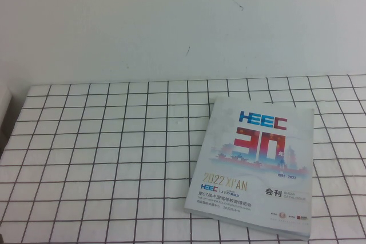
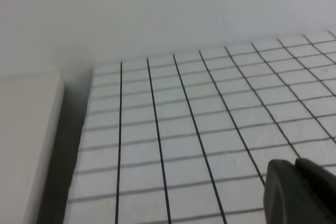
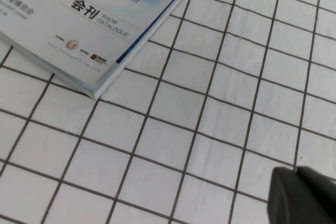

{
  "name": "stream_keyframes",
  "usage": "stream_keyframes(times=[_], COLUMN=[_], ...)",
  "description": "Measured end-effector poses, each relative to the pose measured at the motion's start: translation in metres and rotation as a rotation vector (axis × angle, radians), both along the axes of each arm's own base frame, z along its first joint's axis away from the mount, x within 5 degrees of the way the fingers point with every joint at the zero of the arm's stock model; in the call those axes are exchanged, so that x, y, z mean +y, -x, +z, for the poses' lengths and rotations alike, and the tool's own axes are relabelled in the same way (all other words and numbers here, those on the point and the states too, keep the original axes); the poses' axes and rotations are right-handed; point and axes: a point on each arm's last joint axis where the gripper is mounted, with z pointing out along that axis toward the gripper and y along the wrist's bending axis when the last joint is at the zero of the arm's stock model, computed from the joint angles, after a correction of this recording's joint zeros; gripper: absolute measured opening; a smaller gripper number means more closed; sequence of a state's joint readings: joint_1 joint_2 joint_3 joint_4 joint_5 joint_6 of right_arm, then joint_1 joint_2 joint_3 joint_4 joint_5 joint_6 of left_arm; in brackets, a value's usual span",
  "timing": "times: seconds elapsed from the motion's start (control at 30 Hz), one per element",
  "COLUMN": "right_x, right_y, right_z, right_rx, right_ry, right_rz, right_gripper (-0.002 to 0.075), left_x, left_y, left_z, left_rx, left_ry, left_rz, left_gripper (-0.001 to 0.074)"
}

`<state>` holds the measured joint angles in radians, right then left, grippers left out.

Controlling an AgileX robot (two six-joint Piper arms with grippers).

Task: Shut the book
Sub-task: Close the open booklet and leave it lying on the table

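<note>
Book: your book (image 1: 255, 170) lies flat on the table (image 1: 103, 158), shut, with its front cover up
Where the book is: on the right side of the table, close to the front edge, and turned a little, so its sides do not run along the lines
Cover: pale, with blue letters HEEC, a big red 30 under them, and gold words 2022 XI'AN lower down
Book edge: in the right wrist view you can see the white pages stacked under the cover at one corner
Table: white, with thin black lines that make squares all over it
Wall: a plain white wall (image 1: 143, 21) stands behind the table
Block: a white block (image 2: 26, 145) sits just beside the table's left edge, with a dark gap between them
Left claw: you see only a dark bit of the left claw (image 2: 302, 192), over bare squares toward the left side of the table, well apart from the book; you cannot tell if it is apart or together
Right claw: you see only a dark bit of the right claw (image 3: 304, 195), over bare squares near the book's front right corner and not touching the book; you cannot tell if it is apart or together
</note>
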<state>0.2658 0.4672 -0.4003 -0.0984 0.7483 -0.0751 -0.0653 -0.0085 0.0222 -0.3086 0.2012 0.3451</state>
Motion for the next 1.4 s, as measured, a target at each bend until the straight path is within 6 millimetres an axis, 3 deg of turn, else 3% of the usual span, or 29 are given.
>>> stream_keyframes(times=[0.2, 0.47, 1.4], right_x=[0.0000, 0.0000, 0.0001], right_y=[0.0000, 0.0000, 0.0000], right_z=[0.0000, 0.0000, 0.0000], right_rx=[0.000, 0.000, 0.000], right_ry=[0.000, 0.000, -0.002], right_rz=[0.000, 0.000, 0.000], right_gripper=[-0.0003, -0.0003, -0.0003], left_x=[0.0033, 0.0043, 0.0044], left_y=[0.0021, 0.0025, 0.0026], left_z=[-0.0103, -0.0104, -0.0100], left_rx=[0.138, 0.141, 0.148], left_ry=[0.147, 0.068, 0.129], left_rz=[0.069, 0.064, 0.077], left_gripper=[-0.0002, -0.0002, -0.0002])
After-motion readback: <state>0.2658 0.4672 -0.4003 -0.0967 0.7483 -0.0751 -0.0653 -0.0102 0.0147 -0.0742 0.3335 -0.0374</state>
